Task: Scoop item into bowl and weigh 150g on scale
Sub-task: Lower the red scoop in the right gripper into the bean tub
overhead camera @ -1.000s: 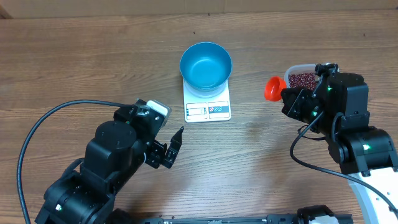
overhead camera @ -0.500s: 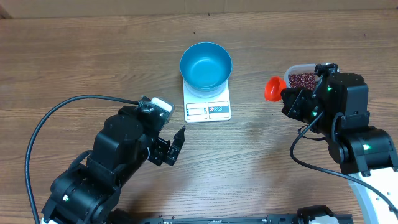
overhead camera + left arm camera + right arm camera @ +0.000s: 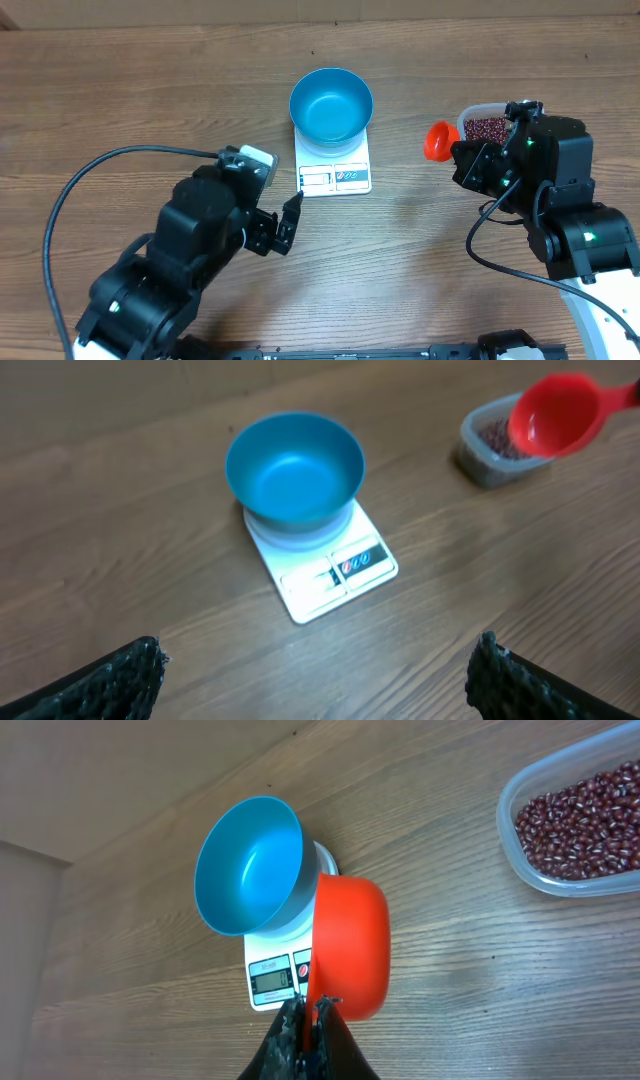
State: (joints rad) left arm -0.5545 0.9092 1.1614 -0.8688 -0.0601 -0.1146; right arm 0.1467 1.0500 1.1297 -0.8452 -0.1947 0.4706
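- Holding the red scoop (image 3: 350, 960) by its handle, the right claw (image 3: 305, 1032) is pinched together on it. The cup is turned on its side, and in the left wrist view it is showing an empty inside.
- In the overhead view the scoop is hanging just at the 9 o'clock side of the clear tub (image 3: 466, 118), above the table (image 3: 120, 80) and apart from the bowl.
- The beans (image 3: 585, 820) are all lying in the tub, at the 3 o'clock side of the scale; none are showing in the scoop or the bowl.
- The blue bowl (image 3: 331, 104) is sitting empty on the 12 o'clock end of the white scale (image 3: 335, 176), with the display and buttons lying at the 6 o'clock end.
- The left claw (image 3: 287, 222) is hovering at about 7 o'clock from the scale, its fingers spread wide apart and gripping nothing.
- Judging by the empty bowl, the task is only beginning: the step in hand is getting the first scoopful.
- The next move is calling for swinging the scoop toward 3 o'clock, turning its mouth down into the beans, then levelling it before carrying it toward 9 o'clock over the bowl.
- The display digits are too small to read.
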